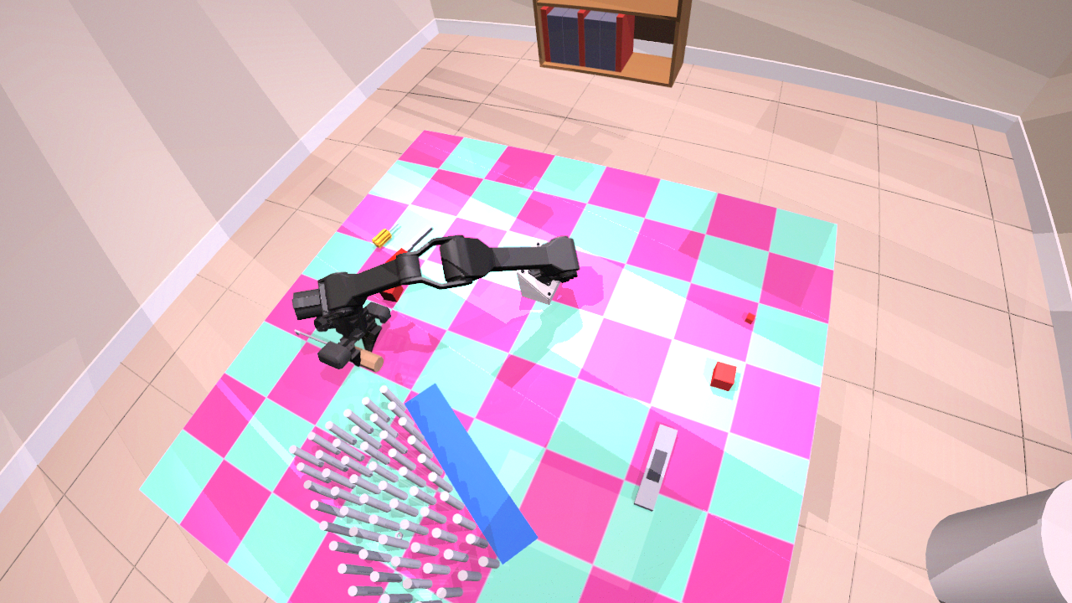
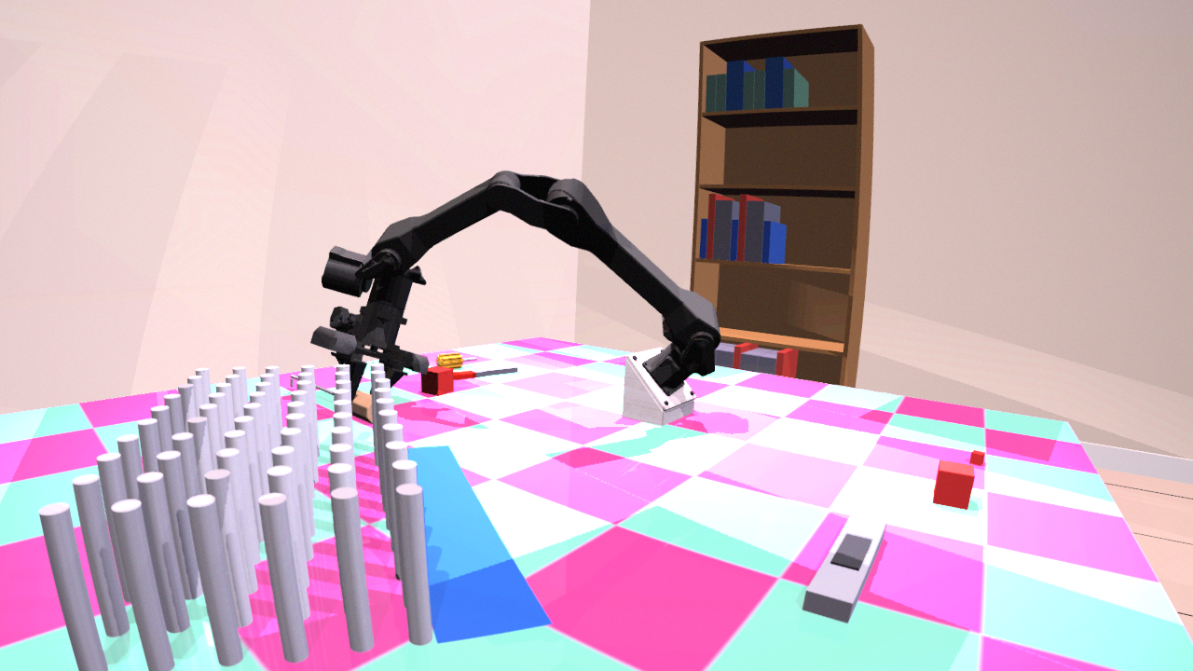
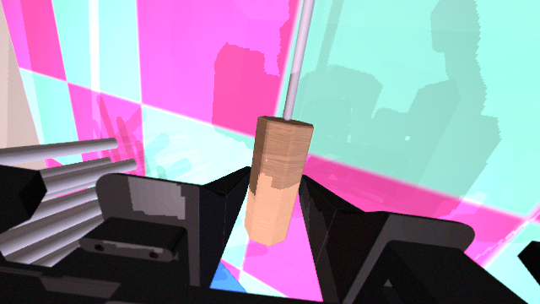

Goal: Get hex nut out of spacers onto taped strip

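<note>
My gripper is shut on the wooden handle of a hook tool, low over the mat behind the spacer field. Its thin metal rod points away from the fingers, with a small bent tip at the far left in the exterior view. I cannot tell whether the tool touches the mat. Grey metal spacers stand upright in rows. The hex nut is a tiny shape among them, hidden in the exterior view. The blue taped strip shows no nut on it.
A red block and a yellow-handled screwdriver lie beyond the arm, near a red-handled tool. A grey bar with a dark inset and two red cubes lie at the right.
</note>
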`<action>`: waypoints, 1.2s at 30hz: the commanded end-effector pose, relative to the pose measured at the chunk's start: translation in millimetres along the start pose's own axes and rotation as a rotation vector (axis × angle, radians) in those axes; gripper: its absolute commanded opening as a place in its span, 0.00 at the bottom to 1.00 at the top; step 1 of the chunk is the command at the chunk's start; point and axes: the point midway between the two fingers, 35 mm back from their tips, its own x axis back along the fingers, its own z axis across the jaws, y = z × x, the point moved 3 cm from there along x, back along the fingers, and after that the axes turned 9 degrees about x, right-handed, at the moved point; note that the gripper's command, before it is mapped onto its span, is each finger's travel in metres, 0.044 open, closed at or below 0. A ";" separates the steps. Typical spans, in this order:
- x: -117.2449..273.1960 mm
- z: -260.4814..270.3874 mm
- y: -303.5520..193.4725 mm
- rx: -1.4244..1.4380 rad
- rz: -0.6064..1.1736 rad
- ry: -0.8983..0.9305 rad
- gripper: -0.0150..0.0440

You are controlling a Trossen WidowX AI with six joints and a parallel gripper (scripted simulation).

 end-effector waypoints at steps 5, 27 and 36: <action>-5.9 -1.9 -3.0 0.000 -0.003 0.006 0.25; -6.0 -3.6 -3.7 0.005 -0.032 0.058 0.25; -6.1 -4.5 -4.0 0.006 -0.044 0.084 0.25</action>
